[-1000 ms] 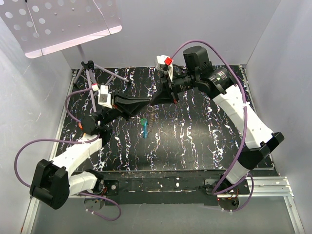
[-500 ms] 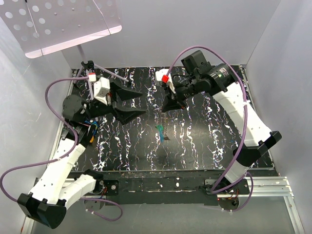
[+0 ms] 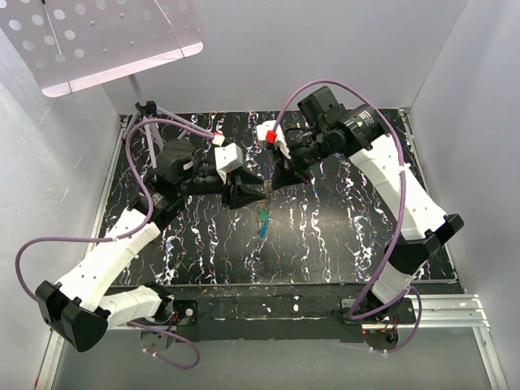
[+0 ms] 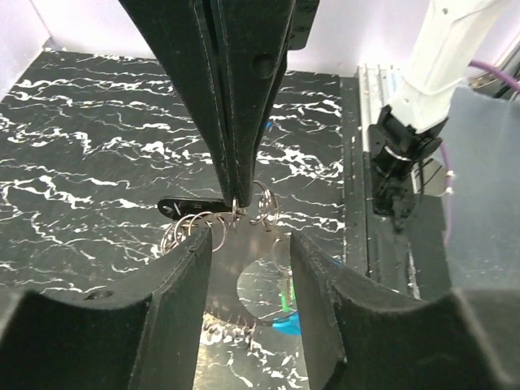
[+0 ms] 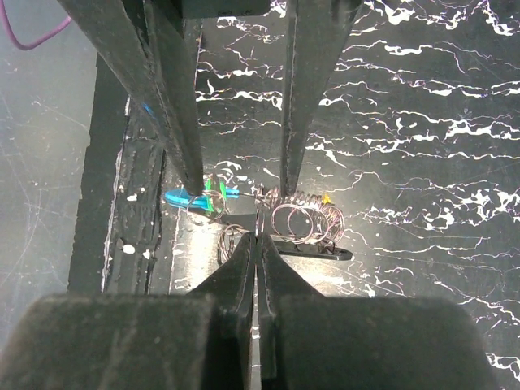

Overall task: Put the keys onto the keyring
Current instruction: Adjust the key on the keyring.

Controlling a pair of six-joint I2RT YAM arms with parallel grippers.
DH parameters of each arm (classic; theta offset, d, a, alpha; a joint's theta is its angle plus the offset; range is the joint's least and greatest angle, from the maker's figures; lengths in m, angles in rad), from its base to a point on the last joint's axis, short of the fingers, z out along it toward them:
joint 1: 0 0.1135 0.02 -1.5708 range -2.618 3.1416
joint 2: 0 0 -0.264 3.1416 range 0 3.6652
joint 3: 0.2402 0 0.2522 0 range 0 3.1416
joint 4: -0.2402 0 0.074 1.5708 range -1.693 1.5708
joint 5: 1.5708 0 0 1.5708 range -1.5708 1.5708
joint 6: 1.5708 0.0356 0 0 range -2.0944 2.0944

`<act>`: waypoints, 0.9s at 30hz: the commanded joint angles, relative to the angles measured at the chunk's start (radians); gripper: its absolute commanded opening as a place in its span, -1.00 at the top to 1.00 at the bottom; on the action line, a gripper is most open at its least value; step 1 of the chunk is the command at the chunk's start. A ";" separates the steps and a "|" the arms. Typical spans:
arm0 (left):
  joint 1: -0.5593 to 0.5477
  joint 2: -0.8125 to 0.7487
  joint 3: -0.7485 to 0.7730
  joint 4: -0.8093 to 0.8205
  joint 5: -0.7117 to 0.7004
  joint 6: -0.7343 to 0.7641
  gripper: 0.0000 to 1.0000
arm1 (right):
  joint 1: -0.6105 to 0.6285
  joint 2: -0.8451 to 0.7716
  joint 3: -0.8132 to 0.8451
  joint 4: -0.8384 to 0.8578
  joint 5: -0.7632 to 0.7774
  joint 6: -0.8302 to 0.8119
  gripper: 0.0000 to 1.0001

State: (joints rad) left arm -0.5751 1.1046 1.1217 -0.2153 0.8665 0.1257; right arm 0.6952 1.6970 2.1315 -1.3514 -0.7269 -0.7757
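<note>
On your left, the left gripper (image 3: 253,192) reaches in over the middle of the black marbled counter (image 3: 341,236) with its jaws standing moderately apart and nothing clamped between them. Your left wrist view looks through that gap at the wire loops, and the fingers (image 4: 183,284) sit on either side without touching them. Just ahead of those fingers hangs the keyring (image 5: 305,218), which shows as a small cluster of thin silvery loops bunched together well above the counter. The keys (image 3: 264,219) show as a teal-green and blue patch just below and between the two grippers in the overhead view. In the right wrist view they sit right beside the loops, towards the left arm's side, but you cannot tell whether any of them is threaded on. On your right, the right gripper (image 4: 236,191) comes in from the far side and points down at the cluster. Its jaws are pressed tight together, pinching a strand of the keyring at the very tips.
</note>
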 commanded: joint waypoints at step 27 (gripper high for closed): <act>-0.083 0.028 0.059 -0.049 -0.158 0.109 0.62 | 0.004 -0.016 0.033 -0.015 -0.026 0.009 0.97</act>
State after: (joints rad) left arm -0.6521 1.1522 1.1477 -0.2863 0.7025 0.2462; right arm 0.6960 1.6970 2.1319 -1.3598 -0.7273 -0.7712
